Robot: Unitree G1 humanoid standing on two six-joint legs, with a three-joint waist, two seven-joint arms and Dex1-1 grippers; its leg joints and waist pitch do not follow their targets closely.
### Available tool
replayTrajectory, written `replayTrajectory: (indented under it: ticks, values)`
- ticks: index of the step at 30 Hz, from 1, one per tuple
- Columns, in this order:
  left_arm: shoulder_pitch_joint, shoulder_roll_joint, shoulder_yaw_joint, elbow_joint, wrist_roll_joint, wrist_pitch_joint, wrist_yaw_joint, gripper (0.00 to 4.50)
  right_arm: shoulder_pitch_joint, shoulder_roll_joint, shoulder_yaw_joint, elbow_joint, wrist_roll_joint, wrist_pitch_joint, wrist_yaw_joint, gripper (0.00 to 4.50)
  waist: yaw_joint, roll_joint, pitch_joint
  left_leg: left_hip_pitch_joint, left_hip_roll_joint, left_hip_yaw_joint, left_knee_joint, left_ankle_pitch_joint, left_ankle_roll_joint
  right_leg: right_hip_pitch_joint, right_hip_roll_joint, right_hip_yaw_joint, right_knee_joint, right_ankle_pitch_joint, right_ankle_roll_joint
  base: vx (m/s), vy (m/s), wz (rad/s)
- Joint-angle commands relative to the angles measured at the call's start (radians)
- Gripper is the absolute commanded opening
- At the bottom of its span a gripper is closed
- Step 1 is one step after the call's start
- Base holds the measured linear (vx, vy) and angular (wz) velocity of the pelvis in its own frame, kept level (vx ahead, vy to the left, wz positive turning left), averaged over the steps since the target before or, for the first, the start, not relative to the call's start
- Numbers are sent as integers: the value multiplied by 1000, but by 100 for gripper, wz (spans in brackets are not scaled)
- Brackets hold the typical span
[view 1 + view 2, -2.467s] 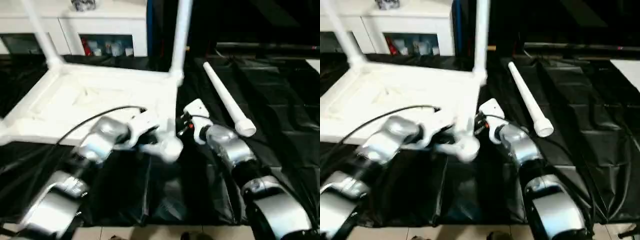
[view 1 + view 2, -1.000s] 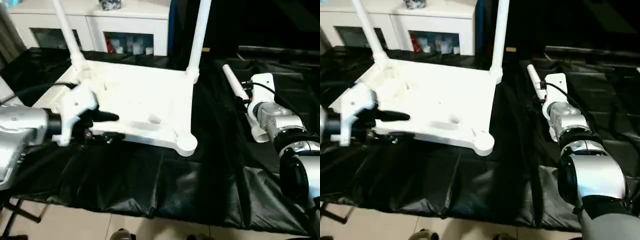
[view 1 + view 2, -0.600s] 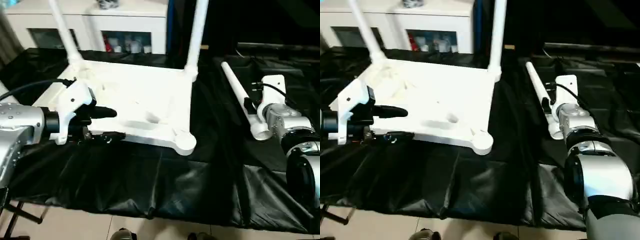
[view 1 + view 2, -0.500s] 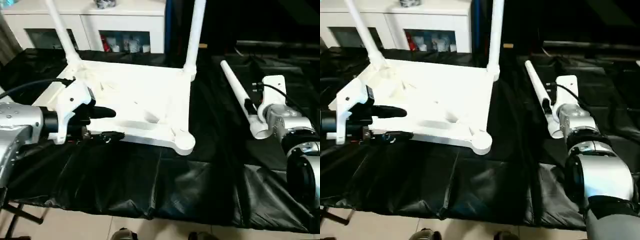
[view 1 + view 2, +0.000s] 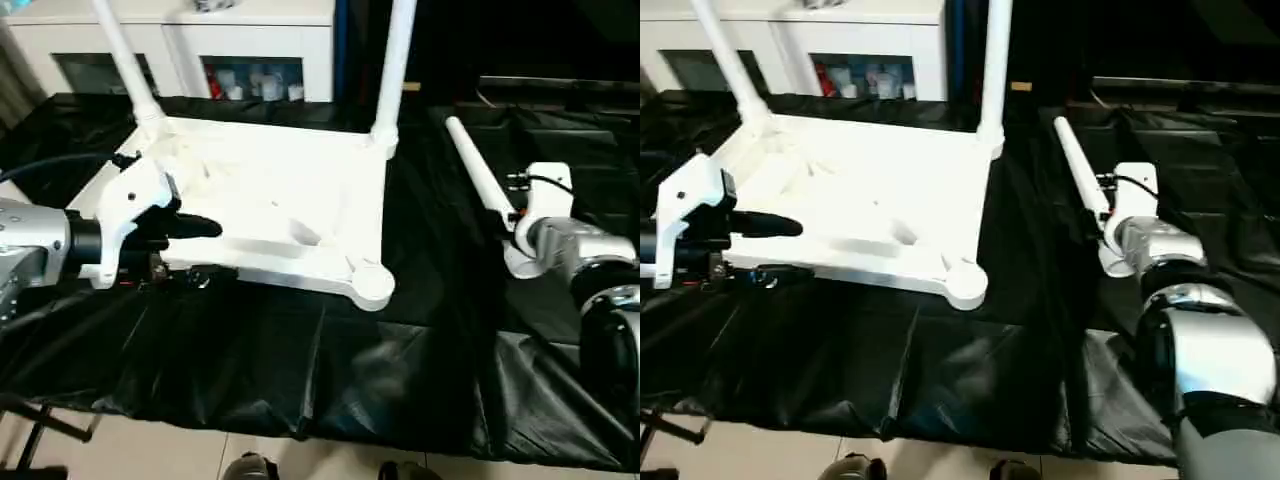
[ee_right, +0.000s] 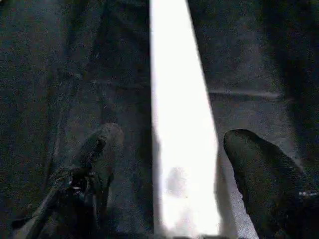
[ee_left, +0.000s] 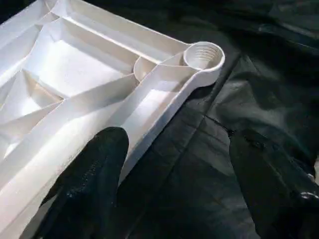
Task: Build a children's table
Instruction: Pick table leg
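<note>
The children's table's white tabletop (image 5: pixel 270 190) lies ribbed side up on a black sheet. Two white legs (image 5: pixel 393 60) (image 5: pixel 125 60) stand upright in its far corner sockets. The near right socket (image 7: pixel 203 54) is empty. My left gripper (image 5: pixel 195 252) is open at the tabletop's near left rim, one finger (image 7: pixel 99 164) over the rim, the other over the sheet. A loose leg (image 5: pixel 475 170) lies to the right of the tabletop. My right gripper (image 6: pixel 173 133) is open and straddles this leg near its wide end, fingers on either side.
A white glass-door cabinet (image 5: pixel 250 50) stands behind the work. The black sheet (image 5: pixel 350 360) covers the whole surface and hangs over the near edge above a tiled floor (image 5: pixel 150 450).
Both grippers left the tabletop's near right corner. The left drew back along the near rim to the left; the right went over the loose leg toward its wide end. Both opened wider.
</note>
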Motion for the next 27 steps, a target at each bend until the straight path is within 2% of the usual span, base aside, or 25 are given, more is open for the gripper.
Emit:
replayTrajectory:
  ticks: [1, 4, 18, 22, 23, 24, 25, 26, 27]
  values:
    - [-6, 25, 7, -1, -1, -2, -18, 372, 8, 1, 1, 32, -6, 76, 17, 351, 3, 7, -48, 20, -5, 3, -78, -458, -36, 39, -24, 20, -81, -476, -192, 0, 0, 0]
    - [-4, 36, 5, 10, -1, -15, -21, 374, 1, -6, 9, 32, -18, 102, 32, 330, 4, 9, -47, 23, -4, 1, -80, -479, -45, 37, -25, 19, -84, -502, -182, 0, 0, 0]
    - [-11, 36, -7, 36, -5, -42, 5, 374, 0, -22, -3, 20, -30, 122, 33, 220, 4, 6, -55, 17, -3, 2, -79, -445, -46, 42, -27, 21, -79, -462, -196, 0, 0, 0]
    - [-25, 2, -21, 44, 3, -46, 35, 374, 0, -24, -21, 16, -22, 99, 22, 200, 4, 5, -63, 18, -2, 5, -75, -420, -46, 44, -26, 21, -76, -433, -209, 0, 0, 0]
    - [-38, -28, -30, 59, 11, -57, 61, 374, 0, -25, -29, 12, -14, 74, 26, 192, 2, -3, -74, 18, -2, 7, -72, -401, -44, 50, -25, 20, -73, -415, -215, 0, 0, 0]
    - [-38, -28, -30, 59, 11, -57, 61, 374, 0, -25, -29, 12, -14, 74, 26, 191, 4, 0, -73, 19, -2, 7, -72, -396, -44, 49, -26, 21, -72, -411, -217, 0, 0, 0]
    - [-46, -44, -37, 67, 18, -62, 75, 374, 0, -26, -36, 11, -8, 63, 27, 188, 3, -1, -76, 17, -2, 8, -71, -380, -42, 51, -26, 21, -71, -391, -223, 0, 0, 0]
    - [-62, -86, -45, 88, 24, -73, 109, 401, 1, -27, -54, 4, 9, 35, 31, 185, 2, -7, -84, 15, -2, 9, -68, -363, -41, 57, -26, 20, -68, -377, -226, 0, 0, 0]
    - [-68, -104, -46, 96, 24, -72, 126, 401, 0, -28, -65, 2, 20, 29, 30, 185, 5, -5, -82, 15, -3, 12, -66, -347, -37, 55, -27, 22, -69, -363, -228, 0, 0, 0]
